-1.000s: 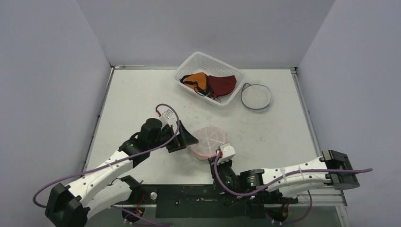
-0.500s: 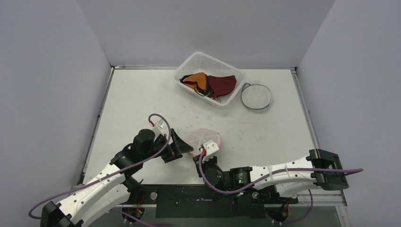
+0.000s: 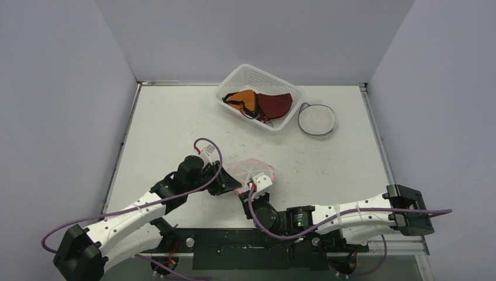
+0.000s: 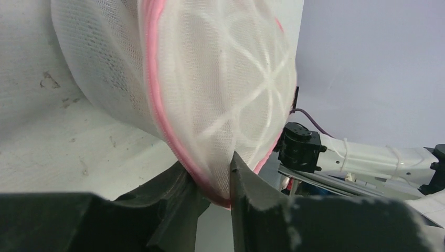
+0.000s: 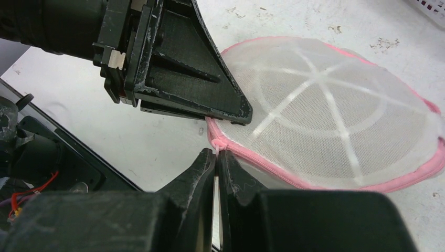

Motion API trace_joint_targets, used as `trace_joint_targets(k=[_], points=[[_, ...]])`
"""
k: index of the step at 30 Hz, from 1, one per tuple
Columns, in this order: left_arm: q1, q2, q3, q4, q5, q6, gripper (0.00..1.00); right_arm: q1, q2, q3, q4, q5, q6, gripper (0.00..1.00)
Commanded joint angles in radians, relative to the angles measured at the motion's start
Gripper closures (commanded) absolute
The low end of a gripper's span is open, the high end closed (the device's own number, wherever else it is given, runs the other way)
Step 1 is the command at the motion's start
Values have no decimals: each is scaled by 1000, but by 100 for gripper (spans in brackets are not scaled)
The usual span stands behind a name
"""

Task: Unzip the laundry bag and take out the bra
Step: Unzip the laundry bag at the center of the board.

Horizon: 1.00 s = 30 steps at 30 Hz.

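Note:
The laundry bag point(image 3: 254, 169) is a round white mesh pouch with a pink zipper rim, lying near the table's front edge. My left gripper point(image 3: 234, 185) is shut on the bag's near-left rim, and in the left wrist view mesh and pink trim point(image 4: 210, 184) are pinched between its fingers point(image 4: 215, 181). My right gripper point(image 5: 216, 153) is shut on the small pink zipper pull point(image 5: 216, 147) at the bag's point(image 5: 325, 121) edge, right beside the left fingers. The bra is hidden; nothing shows through the mesh.
A white basket point(image 3: 230, 80) at the back holds an orange garment point(image 3: 243, 99) and a dark red one point(image 3: 275, 104). A second round mesh bag point(image 3: 317, 119) with dark trim lies to its right. The table's front edge and black rail sit just behind both wrists.
The right gripper dragged the bag towards the near left. The left gripper, open before, pulled back, then came in and shut on the bag's rim.

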Motion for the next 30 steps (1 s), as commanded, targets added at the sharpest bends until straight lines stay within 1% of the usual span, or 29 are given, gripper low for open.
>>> trace_joint_targets(k=[1,5,22,28,29,30], points=[[9,2,63,50,-47,20,83,-1,-67,5,5,23,25,95],[29,5,72,29,-49,37,100,1,-104,-9,-40,42,45,95],[74,7,65,18,-22,66,100,15,-250,-93,-273,143,203,95],[75,29,73,36,3,82,100,24,-281,-112,-279,152,209,95],[75,35,81,36,6,85,96,27,-276,-112,-269,150,203,95],[75,40,87,36,10,90,86,32,-261,-110,-257,147,197,95]])
